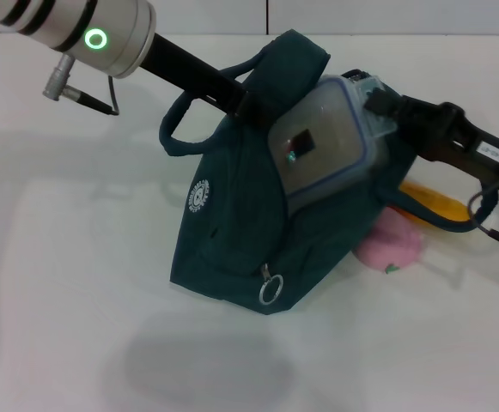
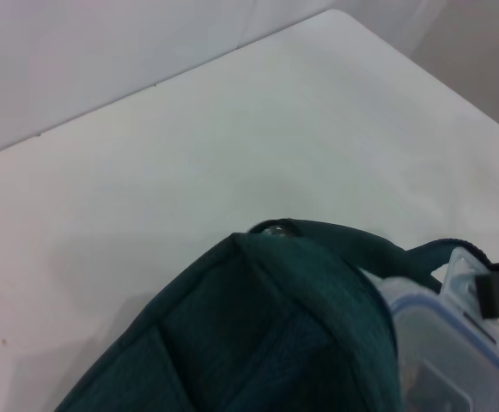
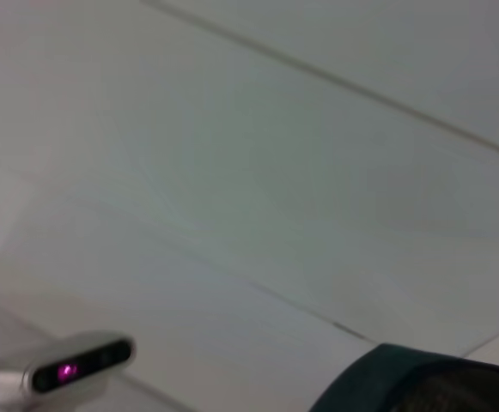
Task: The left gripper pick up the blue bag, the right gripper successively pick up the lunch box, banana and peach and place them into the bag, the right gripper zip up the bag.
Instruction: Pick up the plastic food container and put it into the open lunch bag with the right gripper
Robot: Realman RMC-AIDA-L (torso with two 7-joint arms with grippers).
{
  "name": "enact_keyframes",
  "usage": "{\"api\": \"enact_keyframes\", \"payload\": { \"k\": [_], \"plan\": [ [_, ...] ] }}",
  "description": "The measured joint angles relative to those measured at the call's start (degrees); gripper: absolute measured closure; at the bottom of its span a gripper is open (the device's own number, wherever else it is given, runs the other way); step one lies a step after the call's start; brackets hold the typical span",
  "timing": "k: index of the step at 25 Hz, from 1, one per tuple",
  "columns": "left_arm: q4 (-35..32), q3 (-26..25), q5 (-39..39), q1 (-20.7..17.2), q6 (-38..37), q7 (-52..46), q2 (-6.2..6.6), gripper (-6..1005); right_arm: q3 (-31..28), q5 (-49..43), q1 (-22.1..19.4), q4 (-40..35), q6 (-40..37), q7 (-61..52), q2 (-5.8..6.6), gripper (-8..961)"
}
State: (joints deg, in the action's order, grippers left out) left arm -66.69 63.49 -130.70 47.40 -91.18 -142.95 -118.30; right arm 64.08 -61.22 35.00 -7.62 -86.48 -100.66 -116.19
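White tabletop [image 1: 77,283]. Left gripper [image 1: 247,101] jaws clamp blue bag [image 1: 232,232] top; right gripper [image 1: 376,101] jaws seemingly pinch lunch box [image 1: 326,142] corner, half-inserted. Push deeper along opening; banana [image 1: 434,206], peach [image 1: 391,243] below right jaws.

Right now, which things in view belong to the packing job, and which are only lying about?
Job: blue bag, lunch box, banana, peach, left tool, right tool.

Lying about: nothing besides the white table.
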Motion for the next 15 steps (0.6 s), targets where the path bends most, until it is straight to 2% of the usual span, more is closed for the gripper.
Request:
{"api": "enact_keyframes", "payload": {
  "k": [5, 10, 12, 15],
  "plan": [
    [0.2, 0.0, 0.0, 0.0, 0.0, 0.4, -0.12, 899, 2.9, 0.0, 2.6, -0.4, 1.1, 2.9, 0.01, 747],
    [0.2, -0.3, 0.0, -0.9, 0.0, 1.0, -0.15, 899, 3.3, 0.0, 1.6, -2.1, 0.5, 4.6, 0.52, 741],
    [0.2, -0.4, 0.0, -1.4, 0.0, 1.2, -0.11, 899, 3.3, 0.0, 0.5, -3.0, -1.4, 4.7, 1.09, 739],
    [0.3, -0.4, 0.0, -1.6, 0.0, 1.4, -0.09, 899, 2.1, 0.4, -4.1, -7.9, -5.6, 5.2, 1.93, 624]
  ]
}}
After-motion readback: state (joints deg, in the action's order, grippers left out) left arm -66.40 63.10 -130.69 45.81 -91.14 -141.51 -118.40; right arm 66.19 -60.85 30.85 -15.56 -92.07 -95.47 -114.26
